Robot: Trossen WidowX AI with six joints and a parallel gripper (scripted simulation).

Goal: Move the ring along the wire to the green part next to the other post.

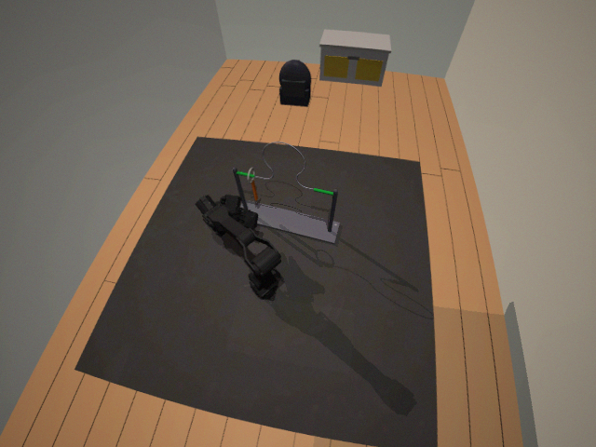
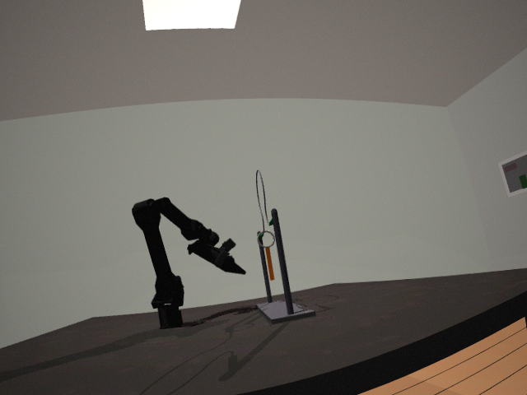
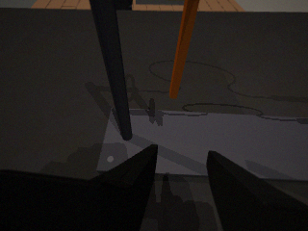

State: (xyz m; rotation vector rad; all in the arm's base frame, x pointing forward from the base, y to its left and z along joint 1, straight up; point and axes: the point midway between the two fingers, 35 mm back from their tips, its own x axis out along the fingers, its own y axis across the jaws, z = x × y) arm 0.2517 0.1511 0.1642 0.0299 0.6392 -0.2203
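The ring (image 1: pixel 248 178) (image 2: pixel 273 239) hangs around the left green part (image 1: pixel 240 173), near its inner end, as the top view shows. Its orange handle (image 1: pixel 254 191) (image 2: pixel 270 264) (image 3: pixel 182 53) hangs down, nearly upright and free of the fingers. The left post (image 1: pixel 239 190) (image 3: pixel 113 67) stands beside it. The thin grey wire (image 1: pixel 304 161) loops up and over to the right green part (image 1: pixel 323 191) at the right post (image 1: pixel 331 213). My gripper (image 2: pixel 245 272) (image 3: pixel 182 154) is partly open and empty, on the arm's side of the handle, with a gap between them. Its fingertips are hard to see in the top view.
The grey base plate (image 1: pixel 298 224) (image 2: pixel 277 313) (image 3: pixel 241 144) carries both posts and lies on the dark mat (image 1: pixel 192 336). In the wrist view the left post rises left of the fingers. A backpack (image 1: pixel 294 84) and a cabinet (image 1: pixel 355 40) stand far behind.
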